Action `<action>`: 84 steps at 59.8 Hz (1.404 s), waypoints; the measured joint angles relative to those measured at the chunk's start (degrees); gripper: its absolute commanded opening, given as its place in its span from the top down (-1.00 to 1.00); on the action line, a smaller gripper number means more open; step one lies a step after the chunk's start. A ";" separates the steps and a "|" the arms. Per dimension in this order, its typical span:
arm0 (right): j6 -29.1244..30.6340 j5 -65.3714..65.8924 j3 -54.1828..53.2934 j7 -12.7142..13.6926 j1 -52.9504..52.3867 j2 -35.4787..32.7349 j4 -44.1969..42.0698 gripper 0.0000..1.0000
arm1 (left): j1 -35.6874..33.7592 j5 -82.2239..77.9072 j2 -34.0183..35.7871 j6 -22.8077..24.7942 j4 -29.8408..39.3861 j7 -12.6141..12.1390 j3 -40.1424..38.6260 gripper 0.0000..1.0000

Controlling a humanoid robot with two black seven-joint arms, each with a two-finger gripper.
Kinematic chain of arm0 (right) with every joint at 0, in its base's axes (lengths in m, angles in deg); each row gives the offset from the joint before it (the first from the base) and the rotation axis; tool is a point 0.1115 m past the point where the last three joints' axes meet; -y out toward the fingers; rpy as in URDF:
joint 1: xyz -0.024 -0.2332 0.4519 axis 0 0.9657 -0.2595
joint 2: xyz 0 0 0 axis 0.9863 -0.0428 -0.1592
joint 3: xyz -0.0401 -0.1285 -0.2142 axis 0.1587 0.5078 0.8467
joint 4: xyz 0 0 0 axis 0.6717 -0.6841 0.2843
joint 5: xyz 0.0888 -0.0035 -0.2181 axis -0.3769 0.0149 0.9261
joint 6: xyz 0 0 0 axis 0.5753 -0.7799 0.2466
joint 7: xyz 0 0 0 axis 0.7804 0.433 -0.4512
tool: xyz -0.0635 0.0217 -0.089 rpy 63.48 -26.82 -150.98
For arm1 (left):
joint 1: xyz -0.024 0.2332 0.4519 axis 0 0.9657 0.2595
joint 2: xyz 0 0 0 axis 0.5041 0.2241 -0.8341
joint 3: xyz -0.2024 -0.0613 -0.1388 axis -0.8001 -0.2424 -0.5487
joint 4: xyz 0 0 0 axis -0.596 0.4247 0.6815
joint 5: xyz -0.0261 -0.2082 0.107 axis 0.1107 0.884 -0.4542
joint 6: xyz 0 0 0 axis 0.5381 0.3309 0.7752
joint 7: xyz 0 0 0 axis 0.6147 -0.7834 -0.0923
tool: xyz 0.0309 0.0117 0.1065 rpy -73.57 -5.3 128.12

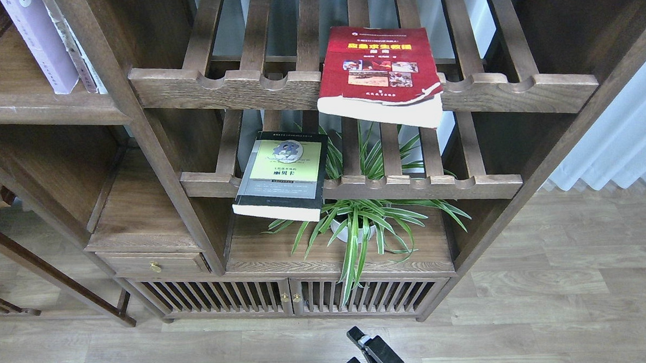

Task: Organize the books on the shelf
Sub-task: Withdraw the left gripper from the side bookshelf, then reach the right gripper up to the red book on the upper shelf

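The thick red book (379,70) lies flat on the upper slatted rack, its front end hanging over the notched rail. The black-bordered book with the yellow-green panel (281,172) lies flat on the lower slatted rack and also overhangs. The pale lavender book (42,46) stands leaning on the solid shelf board (31,109) at the upper left. My right gripper (357,348) shows at the bottom edge, low over the floor, far below the books, with its two fingers apart and empty. My left gripper is out of view.
Thin pale books (80,61) lean next to the lavender one. A spider plant in a white pot (357,223) stands on the board under the lower rack. A small drawer (152,263) and slatted cabinet doors (290,297) sit below. Wooden floor lies in front.
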 measured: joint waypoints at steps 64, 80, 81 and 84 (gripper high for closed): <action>0.04 -3.41 -21.37 0.24 -10.41 -10.71 27.60 -0.94 | 10.33 -0.16 -4.08 -0.02 -5.44 -0.59 2.26 -0.99; 0.04 -1.41 -21.17 0.28 -6.73 -10.01 34.56 -0.89 | 10.60 -0.16 -3.88 -0.02 -5.97 -0.53 1.59 -0.99; 0.04 -1.37 -21.22 0.28 -6.63 -10.01 34.95 -0.89 | 10.65 -0.16 -3.88 -0.02 -6.07 -0.53 1.58 -0.99; 0.04 -1.03 -21.31 0.29 -6.42 -9.96 36.17 -0.89 | 10.78 -0.16 -3.88 -0.02 -6.51 -0.52 1.56 -0.99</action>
